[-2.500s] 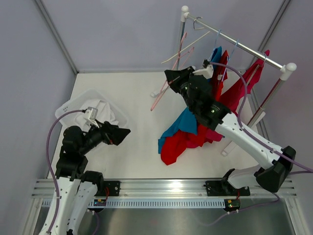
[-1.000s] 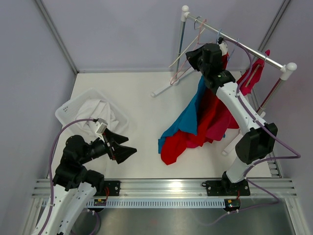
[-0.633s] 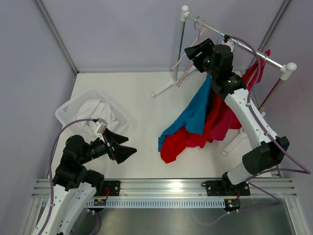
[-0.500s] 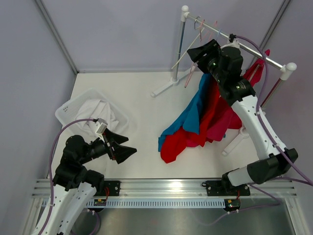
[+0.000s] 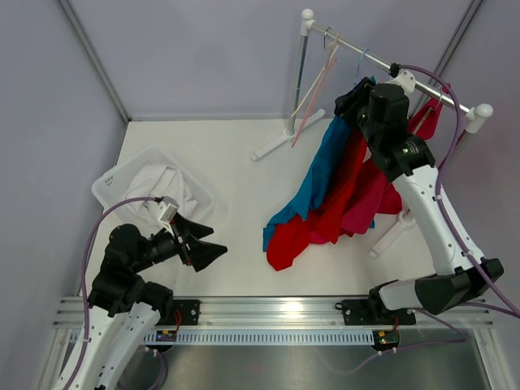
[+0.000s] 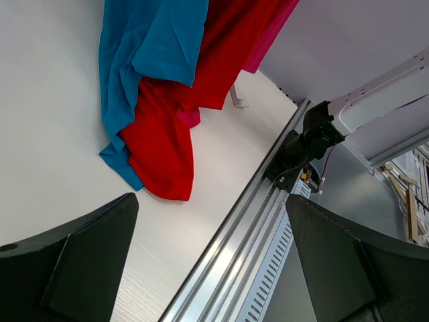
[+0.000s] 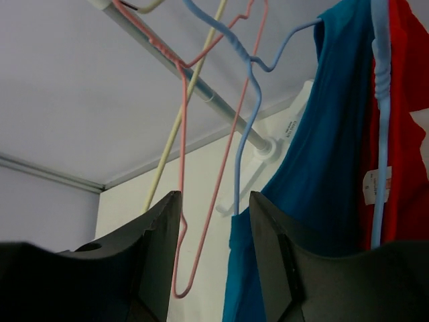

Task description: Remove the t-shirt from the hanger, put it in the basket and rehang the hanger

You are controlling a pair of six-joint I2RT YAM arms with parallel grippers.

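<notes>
Right wrist view: right gripper (image 7: 216, 198) stands spread, pinching nothing; blue hanger (image 7: 242, 134) just beyond its fingers, blue t-shirt (image 7: 301, 174) to its right. Left gripper (image 6: 211, 201) spread wide.

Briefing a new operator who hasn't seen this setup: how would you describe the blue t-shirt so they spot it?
Find the clothes rack at far right. Among garments on its rail, the blue t-shirt hangs leftmost; the red garment and magenta garment sit to its right.
</notes>
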